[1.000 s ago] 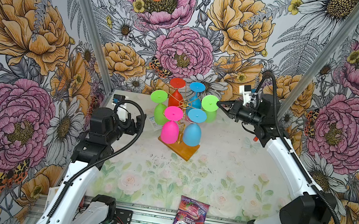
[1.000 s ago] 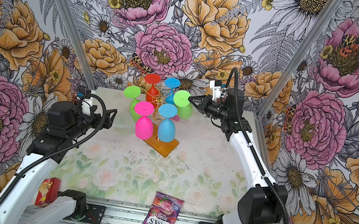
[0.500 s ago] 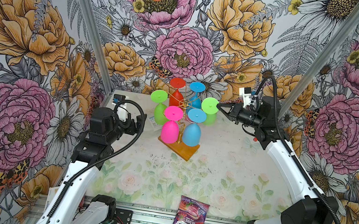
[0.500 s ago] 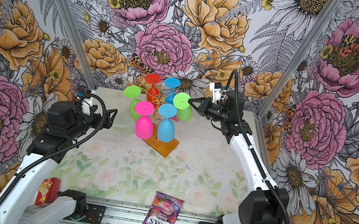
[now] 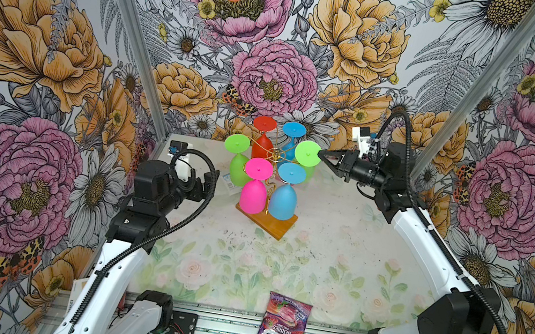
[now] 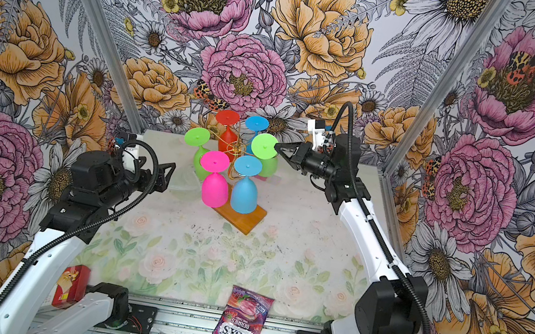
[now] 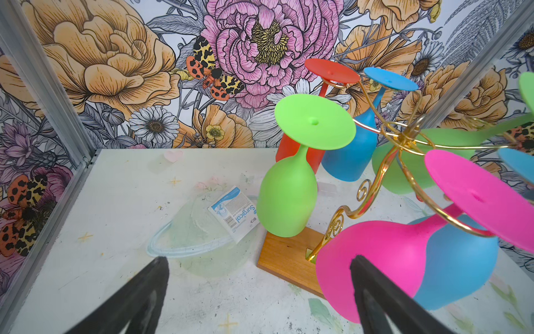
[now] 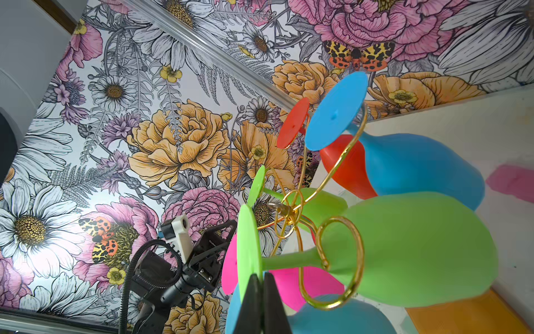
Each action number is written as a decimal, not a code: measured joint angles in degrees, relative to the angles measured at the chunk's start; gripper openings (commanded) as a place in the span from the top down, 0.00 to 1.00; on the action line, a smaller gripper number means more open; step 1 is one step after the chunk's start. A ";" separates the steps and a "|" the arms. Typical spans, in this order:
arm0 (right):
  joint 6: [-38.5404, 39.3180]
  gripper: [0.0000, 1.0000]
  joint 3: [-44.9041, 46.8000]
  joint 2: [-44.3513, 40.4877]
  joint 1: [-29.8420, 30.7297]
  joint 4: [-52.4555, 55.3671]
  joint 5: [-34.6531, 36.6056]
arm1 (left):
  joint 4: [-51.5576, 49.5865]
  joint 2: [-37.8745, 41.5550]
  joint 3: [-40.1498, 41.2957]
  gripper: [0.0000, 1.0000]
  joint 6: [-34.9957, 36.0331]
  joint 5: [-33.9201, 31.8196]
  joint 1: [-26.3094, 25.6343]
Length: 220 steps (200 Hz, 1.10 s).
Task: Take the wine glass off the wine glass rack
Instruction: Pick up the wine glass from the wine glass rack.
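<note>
The wine glass rack (image 5: 275,154) is a gold wire stand on a wooden base (image 5: 276,226) (image 6: 242,220) at the back of the table, with several coloured glasses hanging upside down. The right-hand green wine glass (image 5: 307,153) (image 6: 264,146) (image 8: 419,248) hangs in a gold curl. My right gripper (image 5: 321,153) (image 6: 276,146) (image 8: 261,277) is shut, its tips against the rim of that glass's foot disc. My left gripper (image 5: 210,184) (image 6: 165,176) (image 7: 259,260) is open and empty, left of the rack, near the pink glass (image 7: 375,260).
A clear plastic dish (image 7: 202,245) with a surgical packet (image 7: 234,214) lies left of the rack. A candy bag (image 5: 283,328) sits at the table's front edge. A red box (image 6: 71,286) lies off the front left corner. Patterned walls stand close behind the rack.
My right gripper, still shut, has moved slightly left, and the green glass's foot has moved with it. The left arm has not moved.
</note>
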<state>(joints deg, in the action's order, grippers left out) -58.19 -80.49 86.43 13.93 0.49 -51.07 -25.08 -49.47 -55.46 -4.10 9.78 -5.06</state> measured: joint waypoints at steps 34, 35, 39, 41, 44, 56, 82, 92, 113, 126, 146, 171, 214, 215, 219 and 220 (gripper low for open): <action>0.13 1.00 -0.04 1.46 -0.02 -0.35 0.63 | 0.00 0.11 0.02 0.01 0.00 0.00 -0.04; 0.15 1.00 -0.04 1.49 0.00 -0.33 0.68 | 0.00 0.11 0.04 0.01 0.00 0.00 -0.04; 0.17 1.00 -0.04 1.64 -0.02 -0.28 0.74 | 0.00 0.22 0.07 0.01 0.00 0.00 -0.04; 0.20 1.00 -0.07 1.73 -0.02 -0.26 0.83 | -0.02 0.28 0.09 0.01 0.00 0.00 -0.04; 0.20 1.00 -0.09 1.81 -0.02 -0.20 0.85 | 0.00 0.37 0.11 0.01 0.00 0.00 -0.04; 0.33 1.00 -0.42 2.34 -0.02 -0.09 1.09 | 0.00 0.85 0.20 0.01 0.00 0.00 -0.04; 0.35 1.00 -1.11 3.37 -0.02 -0.09 1.38 | 0.02 1.57 0.28 0.01 0.02 0.00 -0.04; 0.35 1.00 -1.14 3.61 -0.02 -0.15 1.53 | 0.00 1.62 0.28 0.01 0.00 0.02 -0.04; 0.35 1.00 -1.14 3.80 -0.02 -0.17 1.77 | 0.00 1.64 0.28 0.01 0.00 0.04 -0.04; 0.35 1.00 -1.36 4.00 -0.11 -0.24 1.90 | 0.00 1.73 0.28 0.01 0.00 0.22 -0.04; 0.35 1.00 -1.99 4.50 -0.37 -0.48 2.12 | 0.00 1.86 0.28 0.01 0.00 0.46 -0.04; 0.35 1.00 -2.21 4.85 -0.79 -1.38 2.80 | 0.00 1.86 0.28 0.01 0.00 0.90 -0.04; 0.33 1.00 -2.73 5.64 -1.42 -3.34 3.39 | 0.00 1.86 0.28 0.01 -0.02 1.51 -0.04; 0.33 1.00 -2.75 5.64 -1.42 -3.37 3.41 | 0.00 1.86 0.28 0.01 -0.02 1.51 -0.04; 0.28 1.00 -2.75 5.66 -1.42 -3.43 3.41 | 0.00 1.86 0.28 0.01 -0.02 1.53 -0.04; 0.28 1.00 -2.75 5.68 -1.42 -3.45 3.41 | 0.00 1.86 0.28 0.01 -0.02 1.53 -0.04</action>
<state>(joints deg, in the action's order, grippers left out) -57.91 -83.24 92.12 12.51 -2.96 -47.66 -25.08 -47.62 -55.18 -4.12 11.31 -5.10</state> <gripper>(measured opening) 0.047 0.988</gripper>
